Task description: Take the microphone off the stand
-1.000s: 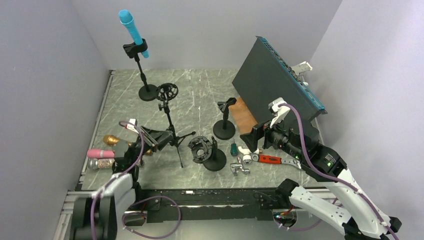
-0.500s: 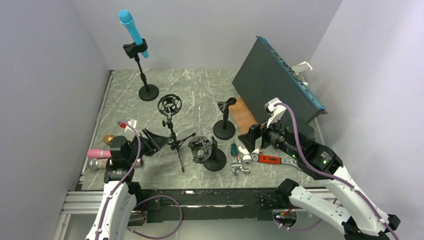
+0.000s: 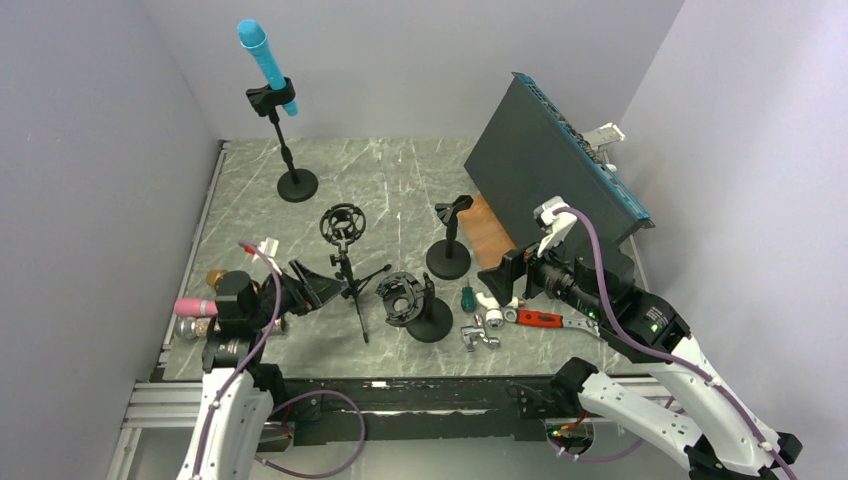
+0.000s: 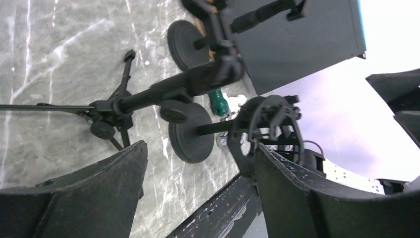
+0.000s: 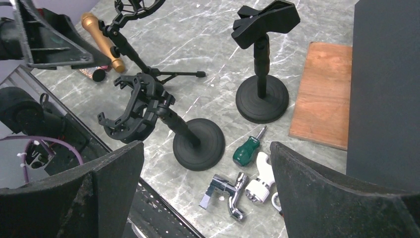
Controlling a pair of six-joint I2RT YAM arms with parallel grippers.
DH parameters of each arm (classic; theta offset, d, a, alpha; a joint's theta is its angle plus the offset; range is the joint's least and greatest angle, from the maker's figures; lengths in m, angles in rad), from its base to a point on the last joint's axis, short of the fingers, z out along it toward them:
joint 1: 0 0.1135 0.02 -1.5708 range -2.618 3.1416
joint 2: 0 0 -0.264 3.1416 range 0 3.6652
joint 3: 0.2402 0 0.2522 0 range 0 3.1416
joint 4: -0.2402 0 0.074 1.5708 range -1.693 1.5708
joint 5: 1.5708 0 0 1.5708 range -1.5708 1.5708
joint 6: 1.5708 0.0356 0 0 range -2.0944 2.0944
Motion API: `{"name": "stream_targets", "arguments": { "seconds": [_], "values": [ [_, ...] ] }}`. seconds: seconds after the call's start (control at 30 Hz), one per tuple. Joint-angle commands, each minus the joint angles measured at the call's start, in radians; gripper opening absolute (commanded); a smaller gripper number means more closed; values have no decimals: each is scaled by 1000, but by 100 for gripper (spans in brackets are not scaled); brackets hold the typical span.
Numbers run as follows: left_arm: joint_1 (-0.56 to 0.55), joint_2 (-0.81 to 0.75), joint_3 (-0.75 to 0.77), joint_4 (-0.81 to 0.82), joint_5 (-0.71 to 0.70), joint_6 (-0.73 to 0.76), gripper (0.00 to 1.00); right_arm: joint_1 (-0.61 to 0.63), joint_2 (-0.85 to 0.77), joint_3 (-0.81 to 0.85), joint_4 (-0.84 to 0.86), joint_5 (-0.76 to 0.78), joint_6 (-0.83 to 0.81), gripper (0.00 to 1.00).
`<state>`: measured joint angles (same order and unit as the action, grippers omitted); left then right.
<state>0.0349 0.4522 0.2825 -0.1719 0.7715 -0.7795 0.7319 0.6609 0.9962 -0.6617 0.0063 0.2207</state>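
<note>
**Near row**
- Left gripper (image 3: 312,282): fingers spread wide, nothing between them, well above the table.
- Right gripper (image 3: 497,281): fingers spread fully, empty.
- Behind the left fingers, by the wrist: pink microphone (image 3: 193,306) and gold microphone (image 5: 104,42), both lying flat.
- Under and just ahead of the right fingers, lying close together: green-handled screwdriver (image 5: 246,151), chrome fitting (image 5: 225,193), white fitting (image 5: 260,186).
- Beside the right wrist: red-handled tool (image 3: 540,318).

**Middle row**
- Just ahead of the left fingers: tripod stand (image 3: 343,262), upright, with an empty ring mount.
- Between the two grippers: round-based stand (image 5: 198,144), stem tilted, with an empty ring mount.
- Beyond the right fingers: short clip stand (image 5: 261,96), upright, with its clip empty.
- Beside the short clip stand: wooden board (image 5: 324,94), lying flat.

**Far row**
- Dark panel (image 3: 545,160): blue-edged and leaning; its edge markings are too small to read.
- Blue microphone (image 3: 265,55): seated in the clip of the tall stand (image 3: 285,150), head up and tilted. It is far beyond the left fingers and well apart from both grippers.

**Surface and room**
- Table (image 3: 400,170): grey-green marbled top with white veins.
- Plain pale walls at left, rear and right.
</note>
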Motion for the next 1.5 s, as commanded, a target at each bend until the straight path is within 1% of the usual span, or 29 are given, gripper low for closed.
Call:
{"name": "stream_targets", "arguments": {
  "seconds": [0.0,0.07,0.17,0.27,0.37,0.43,0.57,0.7,0.8,0.87,0.97,1.13,1.2,1.27,1.37,1.47],
  "values": [
    [-3,-121,97,-119,-23,16,81,2,-6,9,34,-11,13,100],
    [-5,-189,137,-162,-98,22,80,3,-1,5,42,-22,19,100],
    [-8,-234,174,-126,-145,59,77,2,1,0,56,-35,27,100],
    [-12,-161,280,-230,-195,194,77,2,-2,-7,67,-40,30,100],
    [-25,-65,352,-243,-195,254,79,3,-3,-15,76,-42,31,100],
    [-41,-9,376,-230,-211,249,78,3,1,-19,79,-44,31,100],
    [-121,84,388,-216,-284,197,71,3,-8,-17,70,-39,32,100],
    [-262,155,367,-144,-386,148,70,2,-27,-18,51,-18,21,100],
    [-374,224,381,-136,-498,144,71,2,-34,-12,32,-9,13,100],
    [-423,272,397,-141,-560,142,69,3,-41,-11,29,-9,11,100],
    [-449,319,411,-166,-630,137,63,3,-49,-9,21,8,9,100],
    [-451,331,375,-102,-665,100,53,2,-65,-9,-3,34,-3,100],
    [-452,342,377,-96,-672,92,52,2,-67,-4,-12,43,-8,100],
    [-453,352,384,-88,-655,87,55,3,-67,1,-18,48,-15,100],
    [-467,334,383,-75,-620,90,61,3,-70,6,-25,53,-20,100],
    [-471,272,360,-108,-583,94,67,3,-76,3,-26,61,-25,100]
  ]
}}
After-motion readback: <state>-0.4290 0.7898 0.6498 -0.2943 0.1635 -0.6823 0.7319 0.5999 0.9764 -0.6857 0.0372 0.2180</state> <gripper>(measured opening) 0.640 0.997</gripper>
